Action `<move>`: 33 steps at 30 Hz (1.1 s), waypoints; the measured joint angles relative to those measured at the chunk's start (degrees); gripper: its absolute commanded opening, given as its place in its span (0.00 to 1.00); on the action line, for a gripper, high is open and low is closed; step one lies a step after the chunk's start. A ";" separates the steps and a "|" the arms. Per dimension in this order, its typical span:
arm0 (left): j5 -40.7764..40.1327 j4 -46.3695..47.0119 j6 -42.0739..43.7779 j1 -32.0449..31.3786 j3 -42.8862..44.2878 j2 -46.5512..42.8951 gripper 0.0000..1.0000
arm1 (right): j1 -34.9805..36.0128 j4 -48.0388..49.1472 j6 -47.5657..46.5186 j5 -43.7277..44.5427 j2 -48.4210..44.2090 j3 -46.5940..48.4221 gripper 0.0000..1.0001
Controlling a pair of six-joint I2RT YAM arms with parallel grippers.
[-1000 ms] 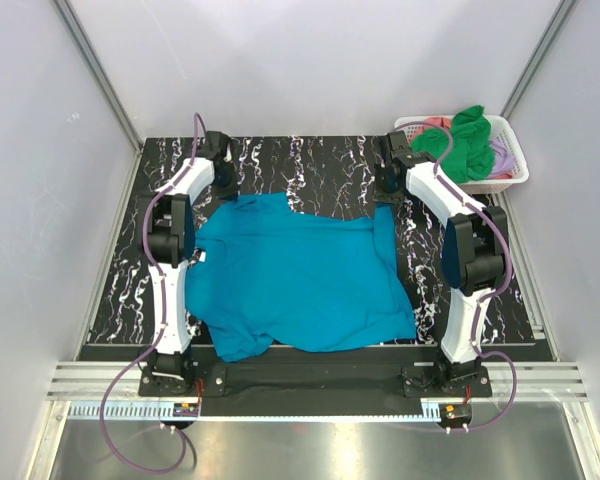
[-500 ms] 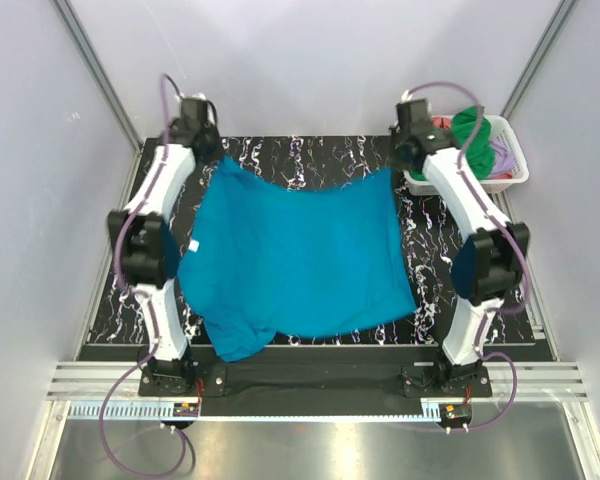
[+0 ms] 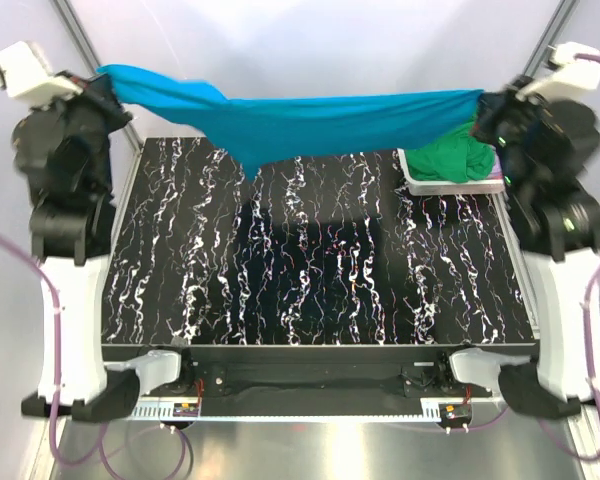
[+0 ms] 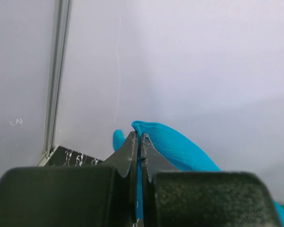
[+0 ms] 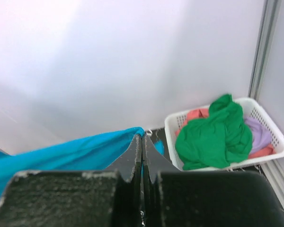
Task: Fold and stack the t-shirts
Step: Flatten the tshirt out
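Note:
The teal-blue t-shirt hangs stretched in the air between both grippers, high above the far edge of the table. My left gripper is shut on its left end, which shows in the left wrist view pinched between the jaws. My right gripper is shut on its right end, seen in the right wrist view. The bright green shirt, coral-pink shirt and lilac shirt lie bunched in the basket.
The white lattice basket stands at the far right corner, partly behind the hanging shirt in the top view. The black marbled table lies below. Grey walls with metal frame posts close in on three sides.
Both arms have risen steeply and lifted the teal-blue shirt off the table. It lay spread flat before; now it hangs taut between the grippers at the back.

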 measured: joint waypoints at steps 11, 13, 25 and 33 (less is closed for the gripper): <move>1.97 -4.87 -0.37 0.00 -4.42 -13.51 0.00 | 0.02 -1.66 0.20 -3.74 -16.33 -5.64 0.00; 2.29 -6.64 -0.35 0.00 -4.28 -15.26 0.00 | 0.02 -2.14 0.46 -5.03 -18.36 -6.14 0.00; 1.27 -6.10 3.37 0.00 -9.88 -15.50 0.00 | 0.02 -0.31 1.25 -7.41 -19.04 -12.35 0.00; 0.13 2.93 5.53 0.26 -27.08 -1.77 0.00 | 0.02 9.81 1.79 -5.79 -10.86 -34.42 0.00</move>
